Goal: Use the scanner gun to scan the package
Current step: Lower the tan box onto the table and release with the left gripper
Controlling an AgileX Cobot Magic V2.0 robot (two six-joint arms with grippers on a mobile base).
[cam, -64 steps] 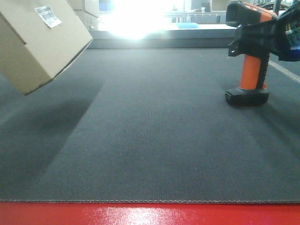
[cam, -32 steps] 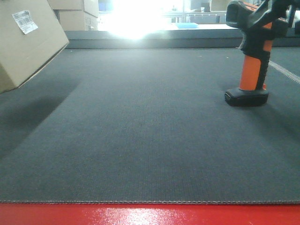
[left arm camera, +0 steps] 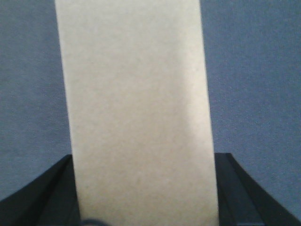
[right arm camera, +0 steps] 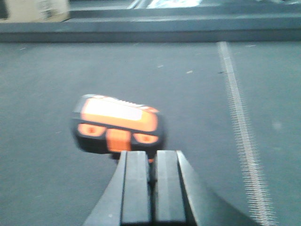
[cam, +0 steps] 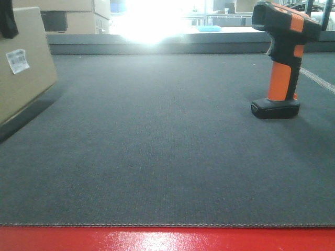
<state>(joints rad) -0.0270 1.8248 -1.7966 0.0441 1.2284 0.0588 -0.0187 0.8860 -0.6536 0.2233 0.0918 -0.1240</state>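
Observation:
The package is a tan cardboard box with a white label. It sits low over the dark mat at the far left. My left gripper is shut on it, with black fingers against both sides. One finger shows at the box's top. The orange and black scanner gun stands upright on its base at the right, with nothing holding it. My right gripper is shut and empty, in front of and above the scanner's head.
Stacked cardboard boxes stand at the back left behind a raised grey ledge. A white stitched line runs along the mat right of the scanner. The red table edge is at the front.
My left gripper has swung the package down and left, from tilted in the air to low by the mat. My right gripper has closed empty and risen away from the scanner.

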